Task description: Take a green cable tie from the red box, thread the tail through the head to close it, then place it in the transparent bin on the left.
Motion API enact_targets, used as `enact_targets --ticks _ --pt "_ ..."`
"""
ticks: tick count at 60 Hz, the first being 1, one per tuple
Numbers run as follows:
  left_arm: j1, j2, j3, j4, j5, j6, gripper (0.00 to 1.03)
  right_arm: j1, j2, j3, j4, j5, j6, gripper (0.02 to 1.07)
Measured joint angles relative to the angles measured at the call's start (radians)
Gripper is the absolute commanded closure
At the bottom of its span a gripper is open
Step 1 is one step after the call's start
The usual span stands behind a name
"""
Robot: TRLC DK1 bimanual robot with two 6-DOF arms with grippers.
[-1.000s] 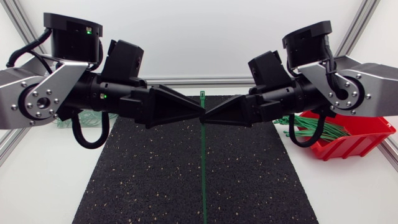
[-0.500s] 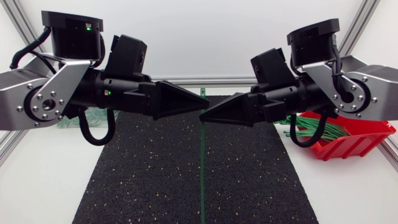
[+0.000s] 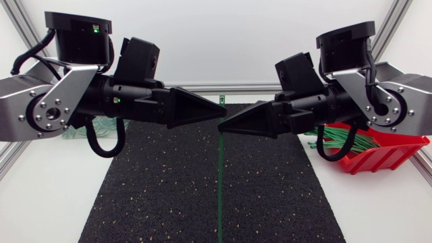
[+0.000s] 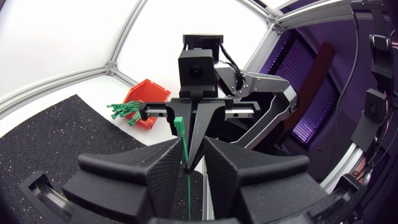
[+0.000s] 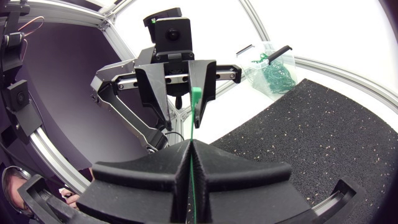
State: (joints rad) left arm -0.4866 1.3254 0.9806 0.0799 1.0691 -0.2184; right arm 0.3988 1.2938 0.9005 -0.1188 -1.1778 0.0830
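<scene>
Green, thin and straight, the cable tie [image 3: 219, 182] stands upright above the worktop [image 3: 40, 202], head [image 3: 221, 100] on top, tail unthreaded. The right gripper [image 3: 220, 125] has its fingers clamped on it. The left gripper [image 3: 225, 108] has its fingers parted. The red box [image 3: 388, 156] holds loose ties [image 3: 347, 140], and the transparent bin [image 5: 256, 62] holds more.

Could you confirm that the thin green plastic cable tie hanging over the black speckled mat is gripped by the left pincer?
Not quite: the right pincer, not the left, grips the thin green plastic cable tie over the black speckled mat. The right wrist view shows its fingers shut on the strap.
</scene>
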Motion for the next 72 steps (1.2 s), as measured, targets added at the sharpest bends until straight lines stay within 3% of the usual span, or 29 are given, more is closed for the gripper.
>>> enact_targets --ticks 26,72 --pt "0.0 0.003 0.0 0.0 -0.013 0.0 0.99 -0.008 -0.014 -0.004 0.019 0.0 0.004 1.01" --pt "-0.002 0.004 -0.005 -0.001 -0.023 -0.011 0.99 0.013 -0.016 -0.02 0.037 0.022 0.022 1.01"
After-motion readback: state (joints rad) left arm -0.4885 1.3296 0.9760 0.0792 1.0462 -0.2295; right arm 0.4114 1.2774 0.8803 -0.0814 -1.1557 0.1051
